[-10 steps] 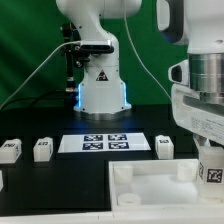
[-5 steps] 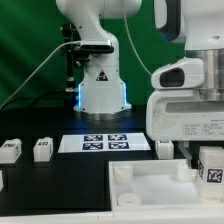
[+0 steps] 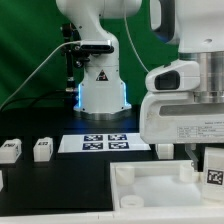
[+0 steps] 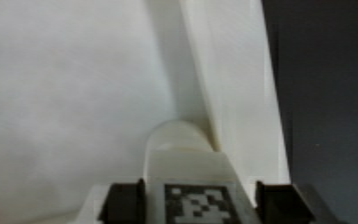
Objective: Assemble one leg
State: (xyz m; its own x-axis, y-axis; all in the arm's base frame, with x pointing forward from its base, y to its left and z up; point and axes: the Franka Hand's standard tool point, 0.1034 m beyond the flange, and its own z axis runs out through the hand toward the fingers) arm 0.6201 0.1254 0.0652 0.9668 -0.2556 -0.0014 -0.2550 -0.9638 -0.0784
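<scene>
My gripper [image 3: 213, 160] is shut on a leg [image 3: 214, 170], a small white block with a black-and-white tag, and holds it over the near right corner of the large white tray-like part [image 3: 150, 188]. In the wrist view the leg [image 4: 195, 170] sits between my two dark fingers [image 4: 130, 201], its rounded end against the tray's inner wall [image 4: 217, 70]. Three more legs lie on the black table: two at the exterior view's left [image 3: 10, 150] [image 3: 43, 149] and one [image 3: 163, 148] partly behind my arm.
The marker board [image 3: 104, 142] lies flat in front of the robot base [image 3: 100, 95]. The white hand and wrist [image 3: 185, 110] fill the exterior view's right. In the wrist view, black table [image 4: 327, 80] runs beside the tray's rim.
The wrist has turned and the hand's broad white body has swung toward the exterior view's left. The held leg stays over the tray's right corner, shifted slightly right.
</scene>
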